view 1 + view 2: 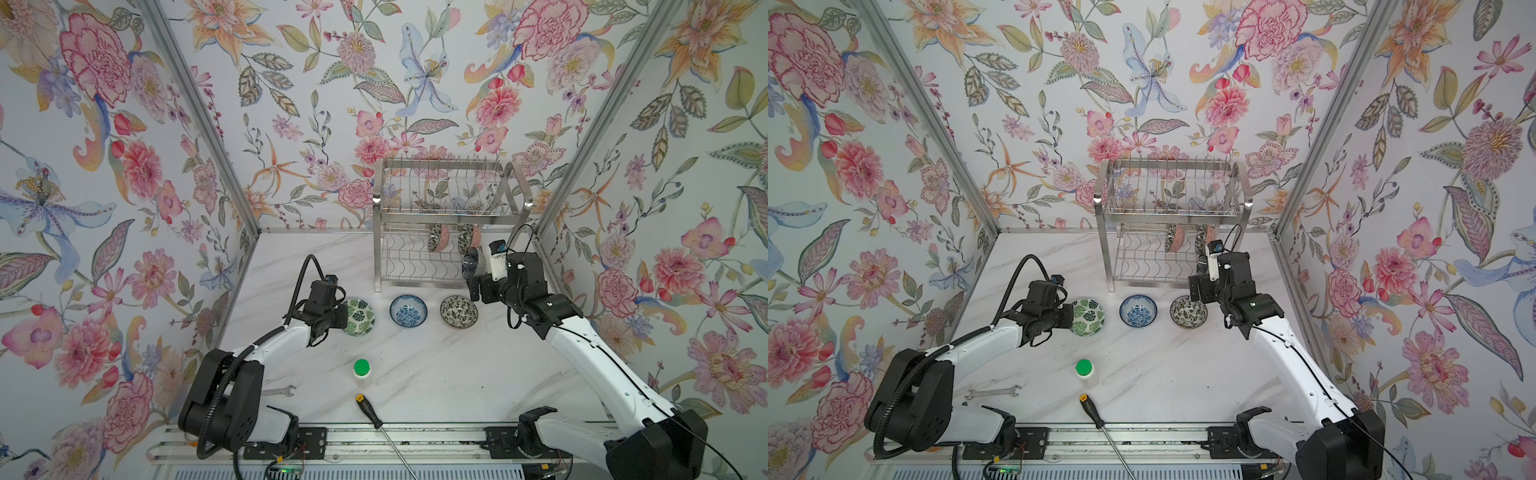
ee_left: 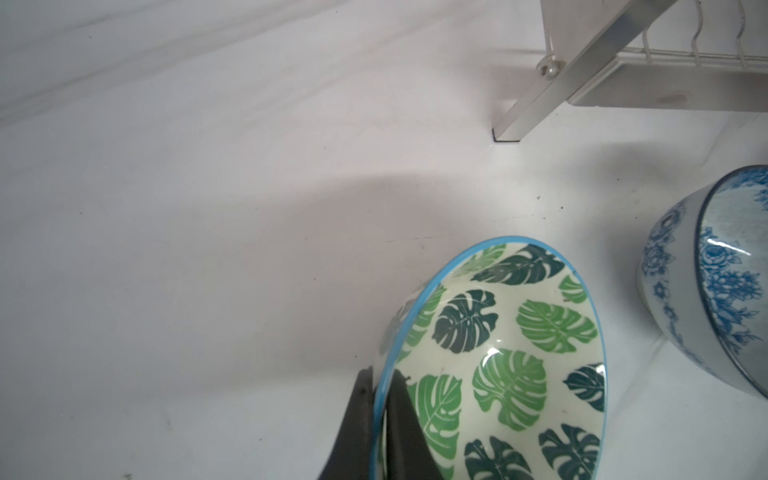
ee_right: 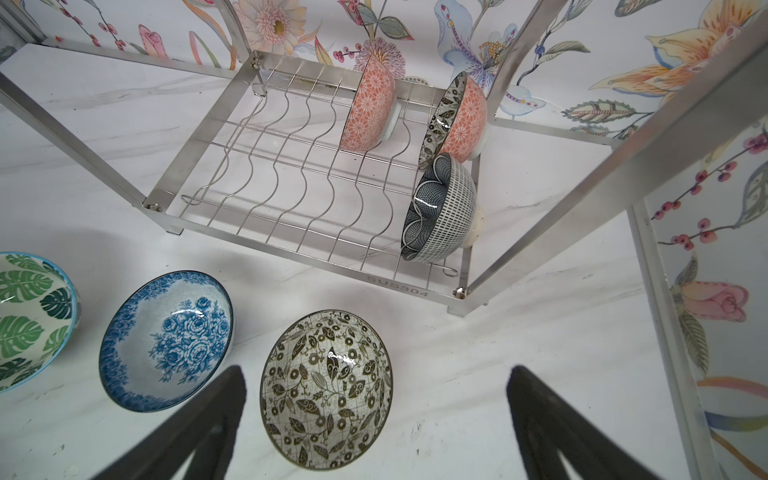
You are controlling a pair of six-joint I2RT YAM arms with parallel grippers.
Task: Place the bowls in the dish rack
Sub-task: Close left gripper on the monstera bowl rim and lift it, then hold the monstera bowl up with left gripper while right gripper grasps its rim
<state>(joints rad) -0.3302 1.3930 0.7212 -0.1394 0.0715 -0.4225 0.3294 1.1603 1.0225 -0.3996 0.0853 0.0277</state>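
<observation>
Three bowls stand in a row on the white table in front of the dish rack (image 1: pixel 377 257). They are a green leaf bowl (image 1: pixel 360 316), a blue floral bowl (image 1: pixel 408 311) and a black-and-white floral bowl (image 1: pixel 459 311). My left gripper (image 2: pixel 382 378) is shut on the blue rim of the green leaf bowl (image 2: pixel 519 353), one finger inside and one outside. My right gripper (image 3: pixel 376 370) hangs open above the black-and-white bowl (image 3: pixel 328 390), holding nothing. On the rack's lower wavy shelf (image 3: pixel 399 286) stand two pinkish bowls (image 3: pixel 370 108) (image 3: pixel 461 120) and a navy petal bowl (image 3: pixel 444 208), all on edge at its right end.
A white bottle with a green cap (image 1: pixel 361 372), a black-handled screwdriver (image 1: pixel 370 411) and a wrench (image 1: pixel 279 390) lie near the table's front. Floral walls close in the left, back and right. The rack's front left leg (image 2: pixel 552 91) stands just behind the green bowl.
</observation>
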